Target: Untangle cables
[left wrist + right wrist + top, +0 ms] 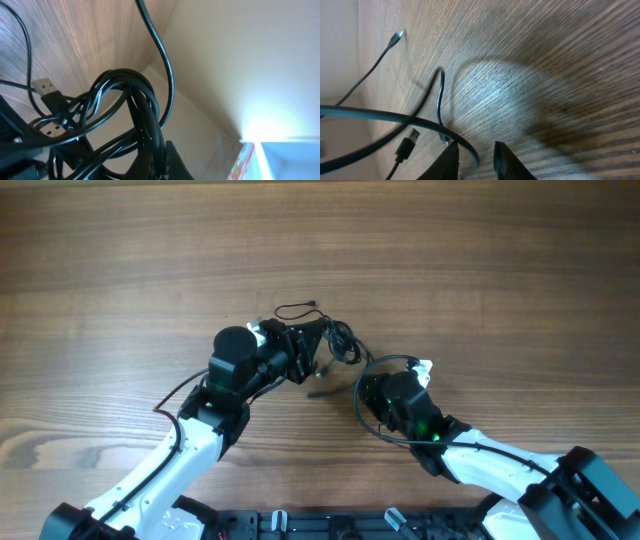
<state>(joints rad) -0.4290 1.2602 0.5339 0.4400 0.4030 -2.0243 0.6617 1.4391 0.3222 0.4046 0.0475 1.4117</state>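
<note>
Black cables (341, 340) sit bunched in a tight clump near the middle of the table (120, 260), right at the tip of the left gripper (305, 348). One thin loop (296, 310) trails from the clump toward the far edge. In the left wrist view the bundle (130, 115) runs down into the closed jaws, so that gripper is pinched on it, with a USB plug (47, 89) hanging out to one side.

The left arm (190, 430) reaches in from the near left corner, and the right arm (470, 455) from the near right corner, stopping just beside the clump.

The right gripper (476, 160) hovers low over the wood, its jaws narrowly parted with a black cord between them. A thin cord (439, 100) meets one fingertip (449, 157); whether they touch I cannot tell. A thicker black cord (395, 117) arcs across in front, with another plug (406, 142) beneath it.
</note>
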